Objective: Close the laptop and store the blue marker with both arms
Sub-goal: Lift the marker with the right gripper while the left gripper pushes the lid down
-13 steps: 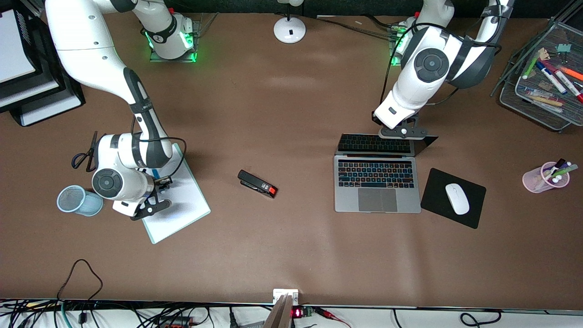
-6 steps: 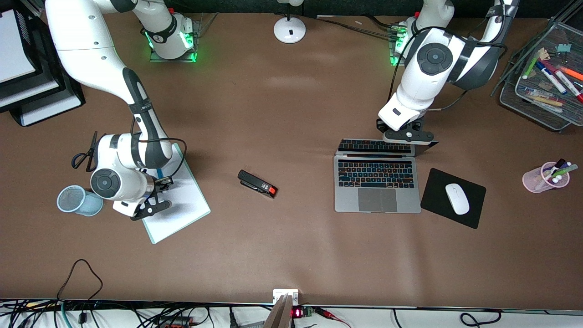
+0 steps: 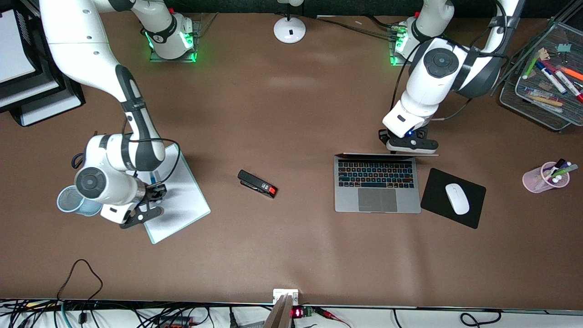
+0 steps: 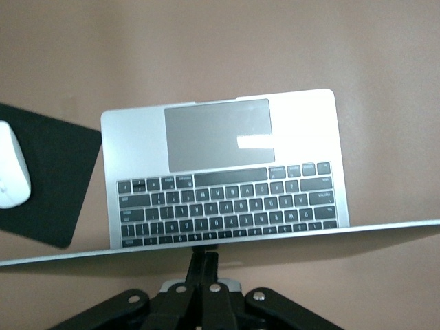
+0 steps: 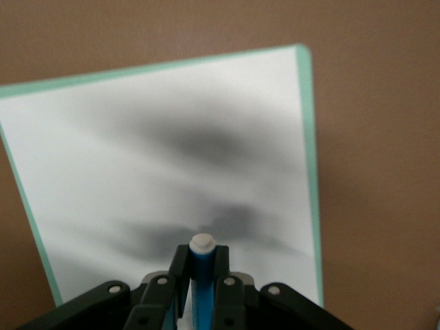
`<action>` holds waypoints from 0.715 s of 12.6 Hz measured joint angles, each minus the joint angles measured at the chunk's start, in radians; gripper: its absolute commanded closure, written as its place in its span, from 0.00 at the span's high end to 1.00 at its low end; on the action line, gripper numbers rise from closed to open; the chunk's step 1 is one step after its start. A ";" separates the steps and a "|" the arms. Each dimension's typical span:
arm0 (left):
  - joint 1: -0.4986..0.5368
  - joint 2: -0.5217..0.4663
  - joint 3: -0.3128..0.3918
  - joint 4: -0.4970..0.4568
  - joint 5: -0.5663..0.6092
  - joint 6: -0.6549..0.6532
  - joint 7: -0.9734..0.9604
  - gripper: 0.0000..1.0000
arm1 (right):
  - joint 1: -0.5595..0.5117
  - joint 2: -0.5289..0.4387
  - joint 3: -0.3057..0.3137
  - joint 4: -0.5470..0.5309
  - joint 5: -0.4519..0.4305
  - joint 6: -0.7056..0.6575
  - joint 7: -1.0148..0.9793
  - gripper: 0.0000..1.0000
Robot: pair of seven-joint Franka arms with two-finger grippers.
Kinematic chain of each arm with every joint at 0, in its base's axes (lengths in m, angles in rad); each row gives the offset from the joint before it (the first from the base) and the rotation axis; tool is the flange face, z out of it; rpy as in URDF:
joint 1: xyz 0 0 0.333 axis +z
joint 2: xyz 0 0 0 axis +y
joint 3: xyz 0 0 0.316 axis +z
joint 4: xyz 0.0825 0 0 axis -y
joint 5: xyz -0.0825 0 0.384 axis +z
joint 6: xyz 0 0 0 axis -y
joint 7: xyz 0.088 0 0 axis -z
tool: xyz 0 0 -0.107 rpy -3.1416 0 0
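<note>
The silver laptop (image 3: 377, 184) lies open toward the left arm's end of the table, its keys and trackpad (image 4: 220, 137) in view. Its lid (image 4: 371, 230) stands about upright and shows only as a thin edge. My left gripper (image 3: 411, 146) is shut, and its joined fingertips (image 4: 206, 256) rest against the lid's top edge. My right gripper (image 3: 152, 189) hangs over the white clipboard (image 3: 182, 200), shut on the blue marker (image 5: 201, 271). The marker's white cap pokes out past the fingertips.
A blue mesh cup (image 3: 68, 200) lies beside the clipboard, partly under my right arm. A black stapler (image 3: 257, 183) lies mid-table. A white mouse (image 3: 457, 198) sits on a black pad (image 3: 437, 182) beside the laptop. A pink pen cup (image 3: 544, 178) and a wire tray (image 3: 542, 109) stand nearby.
My left gripper has pushed the lid from leaning back to about upright. My right gripper has shut on the blue marker and carried it up, toward the mesh cup.
</note>
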 measured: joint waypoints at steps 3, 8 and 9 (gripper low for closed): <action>0.004 0.046 0.000 0.030 0.015 0.026 0.001 0.01 | -0.009 -0.067 -0.008 0.009 0.002 -0.002 -0.051 0.15; 0.008 0.139 0.009 0.109 0.059 0.057 0.002 0.01 | -0.094 -0.151 -0.009 0.009 0.120 -0.008 -0.331 0.15; 0.009 0.157 0.013 0.125 0.065 0.059 0.002 0.01 | -0.107 -0.165 -0.010 0.009 0.150 -0.008 -0.396 0.15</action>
